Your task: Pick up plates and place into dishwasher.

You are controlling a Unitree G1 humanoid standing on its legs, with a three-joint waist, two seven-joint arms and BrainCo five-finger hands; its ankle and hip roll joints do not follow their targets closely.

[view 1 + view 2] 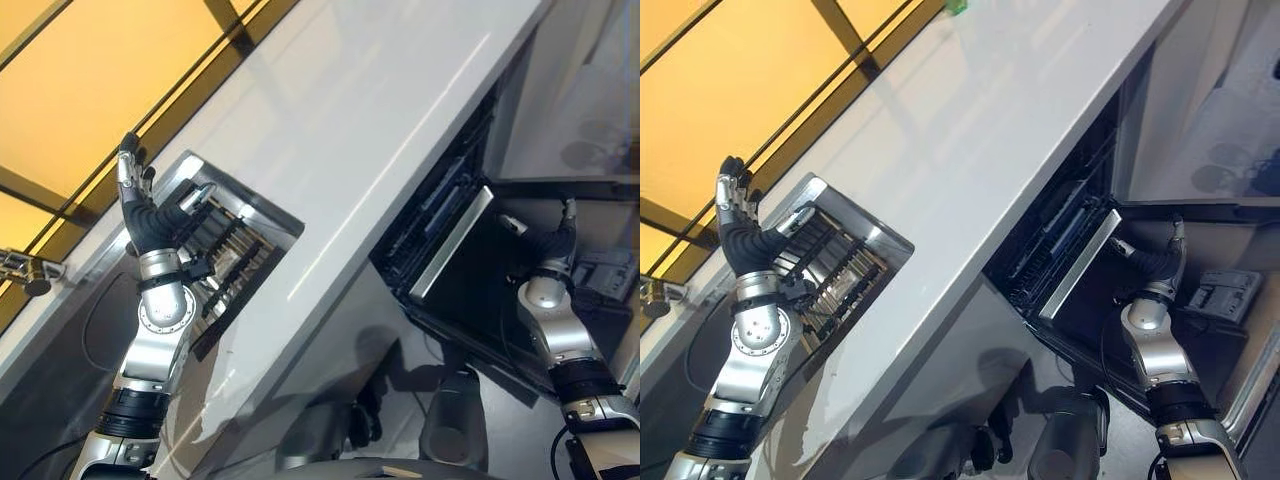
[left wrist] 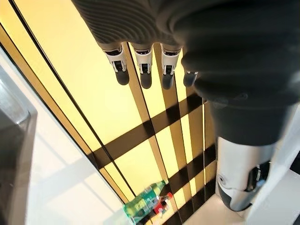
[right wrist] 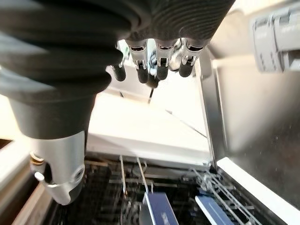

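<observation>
The white surface lies broadly bare between sink and dishwasher. Left hand is raised, fingers straight; right hand, fingers seemingly relaxed, hangs over the open dishwasher door.

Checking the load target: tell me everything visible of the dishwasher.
The dishwasher sits under the white counter, its dark door swung open. The cavity is dark, with wire racks and blue flat items standing in them. The right robot hand is at the open door; whether it touches is unclear. No plates are visible inside.
</observation>
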